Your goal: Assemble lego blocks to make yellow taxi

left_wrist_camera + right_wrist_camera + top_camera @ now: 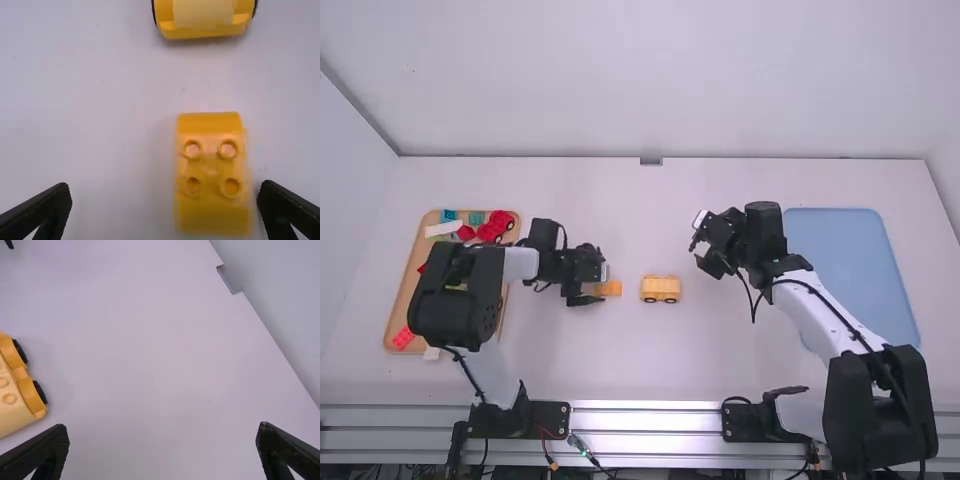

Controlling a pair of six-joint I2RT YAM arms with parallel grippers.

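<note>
Straddling yellow block (212,172) with left pincer (165,192), spread wide, empty.
Lying long axis across closing line, nearer one fingertip; probably needs centring.

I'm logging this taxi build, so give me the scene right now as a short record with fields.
Wheeled piece: yellow car base, on the table between the two grippers
Separate piece: yellow block with four studs, not joined to the base
Left gripper: open, over the block, which is nearer one finger
Right gripper: open, empty
Block supply: wooden tray, left side, mixed colours
Right side: blue tray
Taxi: unfinished
</note>
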